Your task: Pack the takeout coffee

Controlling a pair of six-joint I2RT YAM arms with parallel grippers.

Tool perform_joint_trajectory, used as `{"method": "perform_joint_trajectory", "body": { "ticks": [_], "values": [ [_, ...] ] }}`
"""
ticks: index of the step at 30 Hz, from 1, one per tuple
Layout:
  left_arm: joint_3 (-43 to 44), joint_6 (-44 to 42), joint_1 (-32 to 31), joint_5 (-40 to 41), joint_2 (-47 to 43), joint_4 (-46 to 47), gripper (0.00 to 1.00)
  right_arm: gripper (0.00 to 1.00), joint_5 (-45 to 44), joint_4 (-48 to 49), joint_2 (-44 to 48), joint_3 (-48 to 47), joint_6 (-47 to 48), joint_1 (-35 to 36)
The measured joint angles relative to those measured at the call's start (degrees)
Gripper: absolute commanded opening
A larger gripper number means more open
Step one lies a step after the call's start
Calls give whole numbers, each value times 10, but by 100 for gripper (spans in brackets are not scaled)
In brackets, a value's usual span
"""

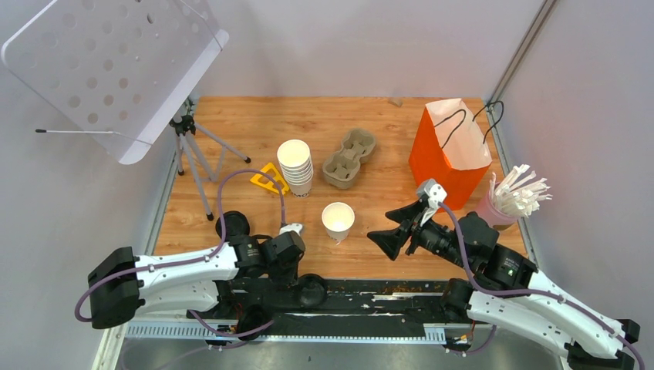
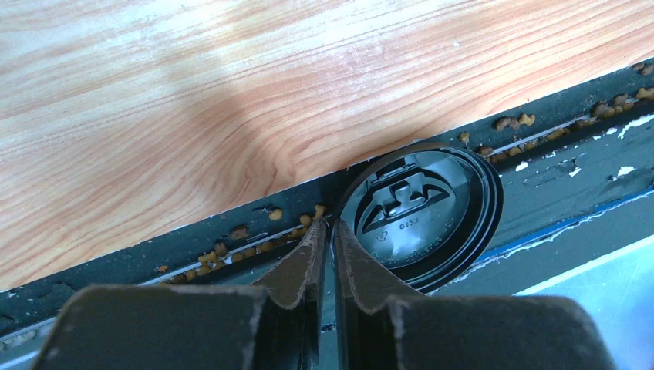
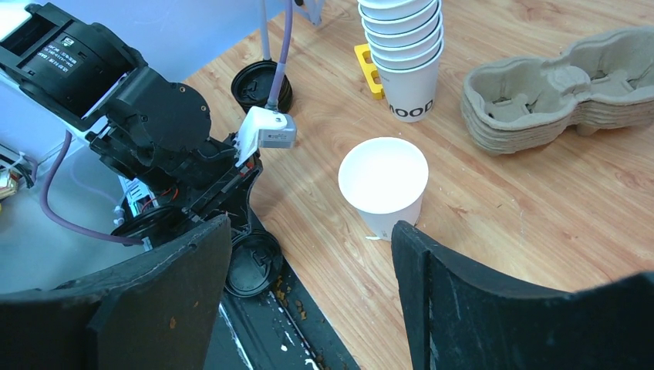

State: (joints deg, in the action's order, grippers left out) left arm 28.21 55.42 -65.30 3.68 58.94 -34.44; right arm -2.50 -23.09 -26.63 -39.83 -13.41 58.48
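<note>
The left arm crouches low at the near edge of the tabletop (image 1: 254, 123). The left gripper (image 2: 329, 227) tips down, jaws almost together at the rim of the black lid (image 2: 420, 212) lying on that edge; whether they pinch it I cannot tell. The right gripper (image 3: 310, 226) aims inward, jaws wide apart, at the lidless white cup (image 1: 338, 219), upright near the middle of the near edge.

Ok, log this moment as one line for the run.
left gripper: nearly shut at black lid rim, grip unclear | right gripper: open, facing cup | cup: upright, lidless
</note>
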Motion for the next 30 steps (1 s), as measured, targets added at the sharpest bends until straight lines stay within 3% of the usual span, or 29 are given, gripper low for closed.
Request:
{"method": "perform_joint_trajectory", "body": {
  "ticks": [3,13,16,19,30],
  "values": [
    [0,0,0,3,-2,0,1,76,1,0,-8,0,-14,0],
    [0,-2,-2,14,-26,-9,0,77,2,0,-18,-3,-42,0],
    [0,0,-2,18,-56,-11,19,77,2,0,-18,-4,-47,0],
    [0,1,-2,20,-77,-12,30,77,2,-2,-18,-5,-50,0],
    [-1,-5,-3,9,0,-9,32,77,0,-3,-9,-7,-54,0]
  ]
}}
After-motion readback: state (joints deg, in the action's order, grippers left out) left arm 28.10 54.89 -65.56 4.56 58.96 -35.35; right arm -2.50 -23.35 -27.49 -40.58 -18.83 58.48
